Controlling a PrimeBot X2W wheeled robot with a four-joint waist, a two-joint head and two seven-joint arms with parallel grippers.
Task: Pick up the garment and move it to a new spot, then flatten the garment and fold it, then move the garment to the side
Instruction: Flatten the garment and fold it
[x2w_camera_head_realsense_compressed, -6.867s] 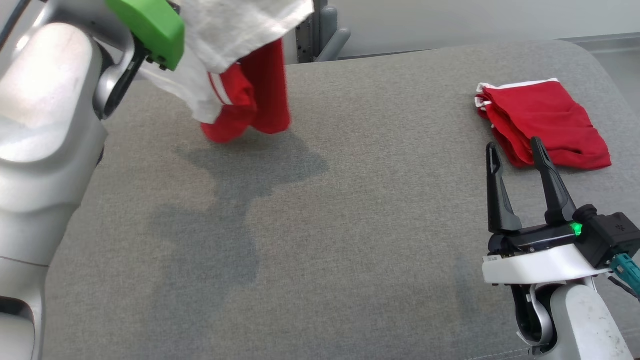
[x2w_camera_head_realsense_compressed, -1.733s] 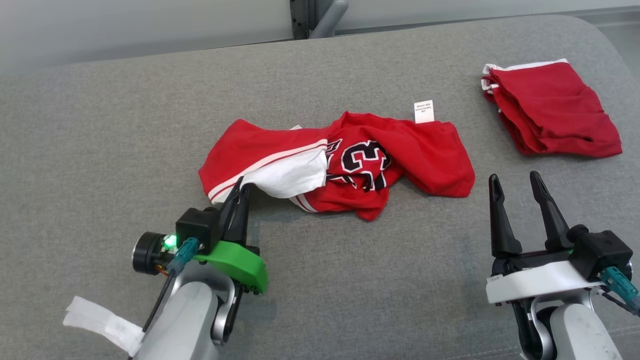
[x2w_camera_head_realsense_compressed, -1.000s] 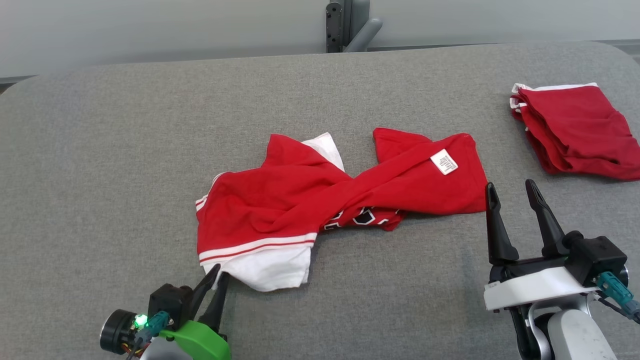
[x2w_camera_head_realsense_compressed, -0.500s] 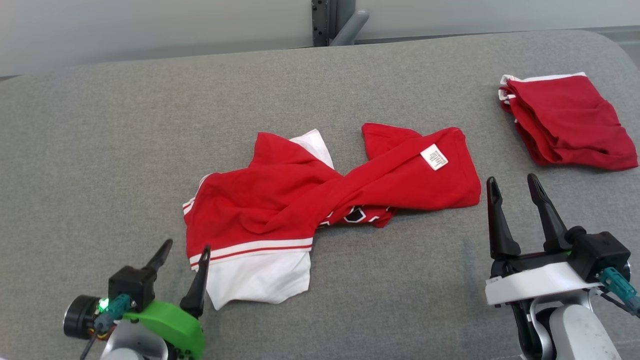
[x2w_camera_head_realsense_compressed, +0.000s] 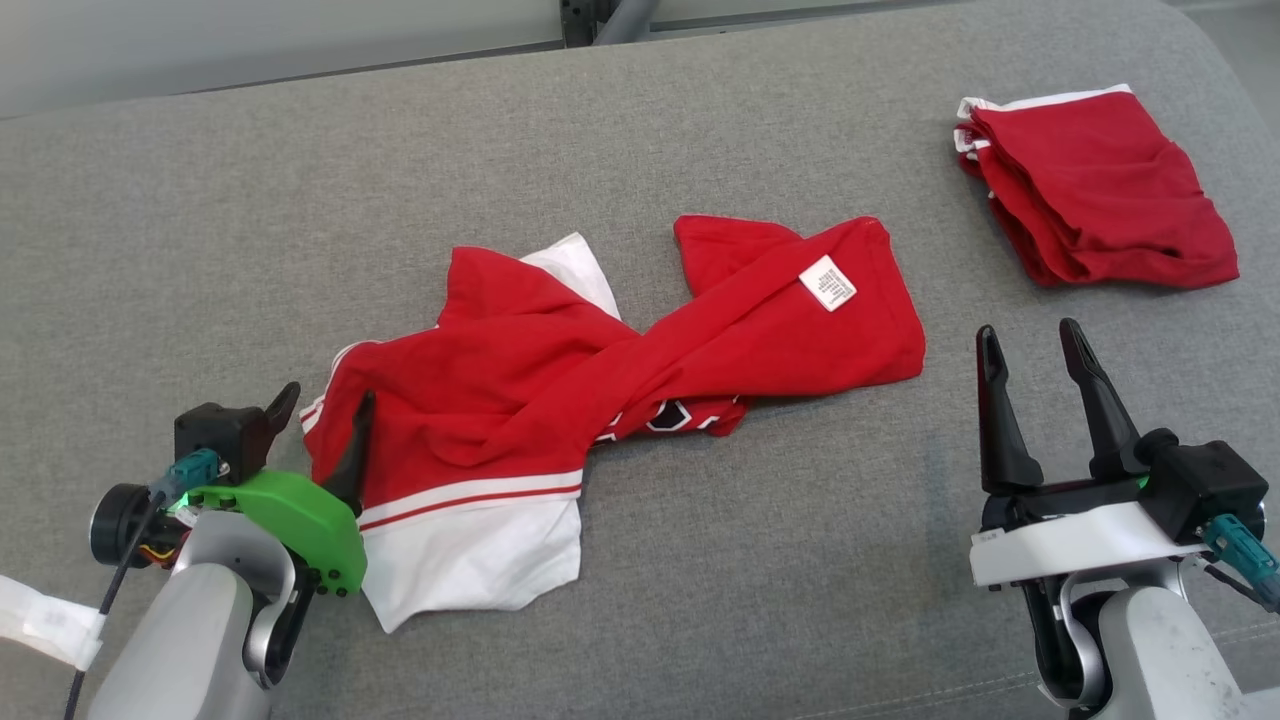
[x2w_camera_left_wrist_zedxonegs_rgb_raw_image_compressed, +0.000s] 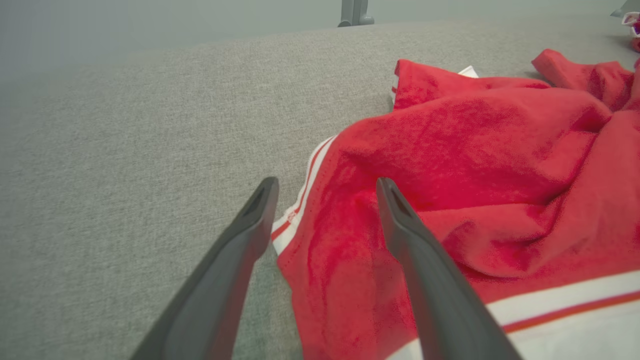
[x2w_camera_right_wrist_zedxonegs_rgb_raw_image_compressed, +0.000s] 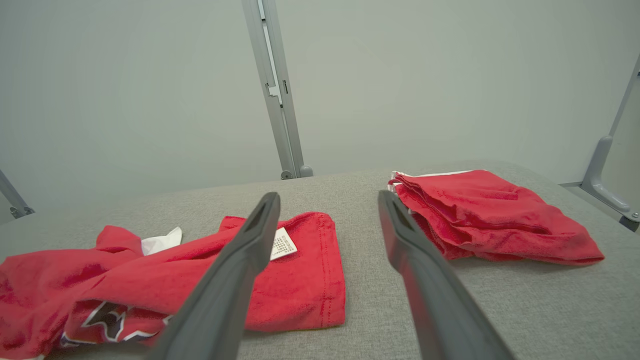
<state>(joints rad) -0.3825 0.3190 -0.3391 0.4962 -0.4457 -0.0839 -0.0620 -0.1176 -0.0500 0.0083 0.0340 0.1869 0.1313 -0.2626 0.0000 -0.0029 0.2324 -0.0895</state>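
The garment (x2w_camera_head_realsense_compressed: 520, 380), a red jersey with a white hem panel and a white label, lies twisted and crumpled across the middle of the grey padded table (x2w_camera_head_realsense_compressed: 740, 580). My left gripper (x2w_camera_head_realsense_compressed: 325, 405) is open at the garment's left edge. In the left wrist view one fingertip of the left gripper (x2w_camera_left_wrist_zedxonegs_rgb_raw_image_compressed: 326, 182) is over the red cloth of the garment (x2w_camera_left_wrist_zedxonegs_rgb_raw_image_compressed: 475, 150) and the other is over bare table. My right gripper (x2w_camera_head_realsense_compressed: 1030, 335) stands open and empty to the right of the garment. In the right wrist view the right gripper (x2w_camera_right_wrist_zedxonegs_rgb_raw_image_compressed: 328, 196) has the garment (x2w_camera_right_wrist_zedxonegs_rgb_raw_image_compressed: 320, 280) ahead to its left.
A second red garment (x2w_camera_head_realsense_compressed: 1090, 190), folded, lies at the far right of the table, also ahead of the right gripper (x2w_camera_right_wrist_zedxonegs_rgb_raw_image_compressed: 490, 215). A grey metal post (x2w_camera_right_wrist_zedxonegs_rgb_raw_image_compressed: 277, 90) and a pale wall stand behind the table. The table's rounded corner is at the far right.
My left gripper has opened and let go of the white hem, then shifted to the garment's left edge. The right gripper has moved down. The camera has moved.
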